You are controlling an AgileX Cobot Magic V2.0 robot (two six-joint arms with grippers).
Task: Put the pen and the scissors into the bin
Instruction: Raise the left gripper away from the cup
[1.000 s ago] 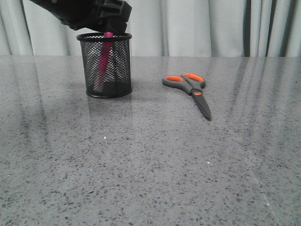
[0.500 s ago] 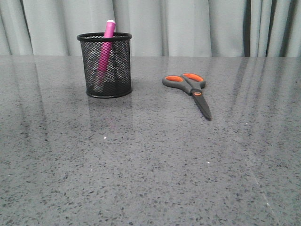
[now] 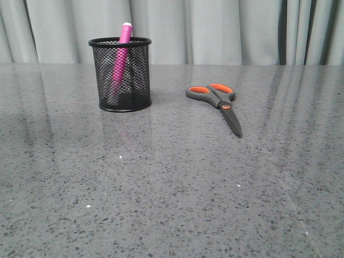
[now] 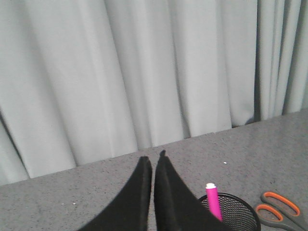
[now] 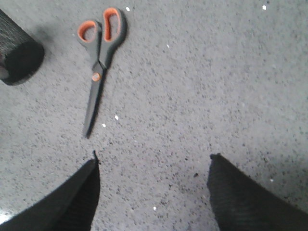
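The pen (image 3: 121, 56) is seen standing tilted inside the bin (image 3: 121, 74), with its pale tip poking up over the rim. The left gripper (image 4: 153, 160) is held up high above the bin, and its jaws are pressed together with nothing between them. The scissors (image 5: 98, 57) are laid flat and closed on the grey surface (image 3: 172, 188). The right gripper (image 5: 154, 161) is held above the surface, its jaws spread wide apart and empty, with the scissors lying just ahead of them.
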